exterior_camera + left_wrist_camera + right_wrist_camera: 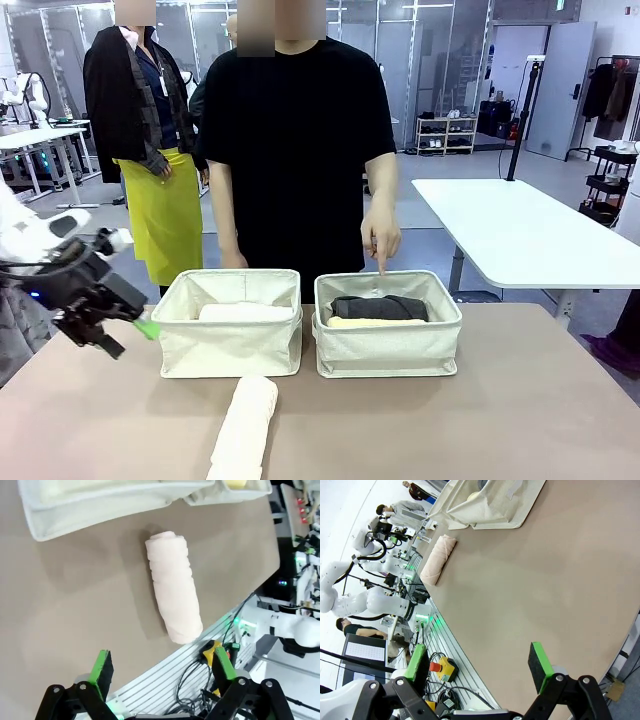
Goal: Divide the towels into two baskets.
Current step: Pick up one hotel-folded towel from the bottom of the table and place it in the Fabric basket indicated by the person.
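Two cream canvas baskets stand side by side mid-table. The left basket (230,345) holds a white rolled towel (245,312). In the right basket (388,350) lie a dark grey towel (380,307) and a pale yellow one (375,323). Another white roll (243,430) (173,595) (438,559) lies on the table in front of the left basket, near the front edge. My left gripper (135,325) (162,667) hovers open and empty at the table's left, above the loose roll's side. My right gripper (480,662) is open over bare tabletop, holding nothing.
A person in black stands behind the baskets, one finger (381,262) pointing down at the right basket's far rim. The brown table (520,400) has free room on the right. Below the front edge run cables and a yellow stop button (442,669).
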